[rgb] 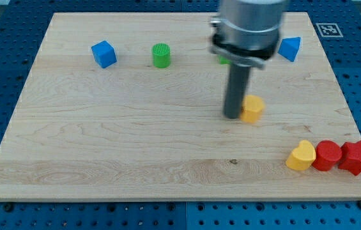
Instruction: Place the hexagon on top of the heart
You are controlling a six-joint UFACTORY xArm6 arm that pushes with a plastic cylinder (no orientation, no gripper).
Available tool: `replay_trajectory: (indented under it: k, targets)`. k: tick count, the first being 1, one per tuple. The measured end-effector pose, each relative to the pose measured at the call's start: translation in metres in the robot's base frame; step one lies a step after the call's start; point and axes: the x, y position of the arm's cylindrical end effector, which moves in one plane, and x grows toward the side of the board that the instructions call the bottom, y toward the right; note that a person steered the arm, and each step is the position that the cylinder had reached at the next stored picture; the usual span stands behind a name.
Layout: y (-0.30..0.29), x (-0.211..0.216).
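Observation:
The yellow hexagon [253, 108] lies right of the board's middle. My tip [232, 116] sits right against its left side, touching or nearly so. The yellow heart [301, 155] lies at the view's lower right, below and to the right of the hexagon, well apart from it. The rod hangs from the grey arm body [249, 29] at the view's top.
A red cylinder [328, 155] touches the heart's right side, with a red star [356, 158] beside it. A blue cube [103, 53] and green cylinder [161, 55] lie upper left. A blue block [289, 48] lies upper right. A green block [223, 61] is mostly hidden behind the arm.

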Motion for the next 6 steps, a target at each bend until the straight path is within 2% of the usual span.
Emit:
replay_trajectory:
  k: [2, 4, 5, 6]
  targets:
    - [-0.026, -0.033]
    - [0.090, 0.005]
    - [0.076, -0.013]
    - [0.032, -0.010]
